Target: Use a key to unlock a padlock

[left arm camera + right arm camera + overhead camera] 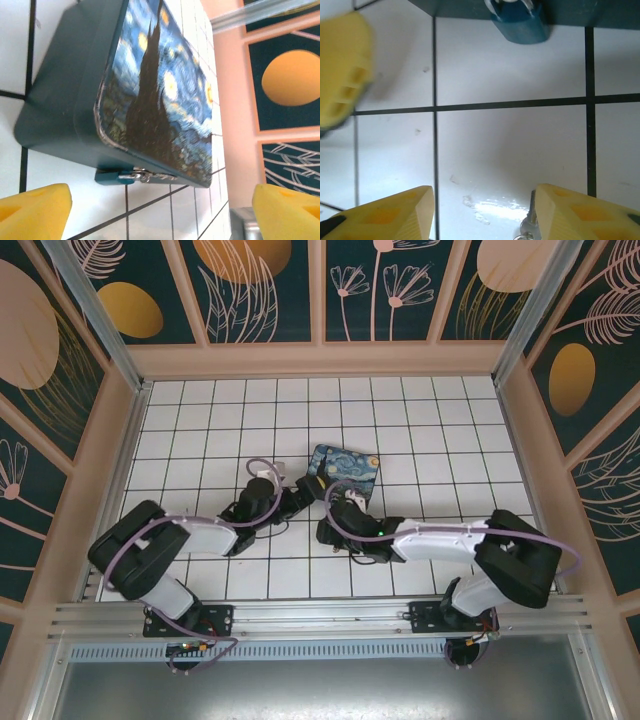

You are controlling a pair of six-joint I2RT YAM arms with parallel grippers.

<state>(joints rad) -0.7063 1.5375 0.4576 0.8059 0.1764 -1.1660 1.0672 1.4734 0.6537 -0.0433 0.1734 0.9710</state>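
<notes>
I see both arms reaching in toward the starry painted box (345,466) on the white tiled table (200,420). The padlock (522,26), small with a blue body and a silvery shackle, hangs low on the box's side wall. My left gripper (160,207) is spread wide and empty, close to the box. My right gripper (482,200) is partly open, facing the padlock but apart from it. A silvery key (530,222) lies on the table, partly hidden behind one finger.

Left tool (160,202), right tool (482,200): both open.
</notes>
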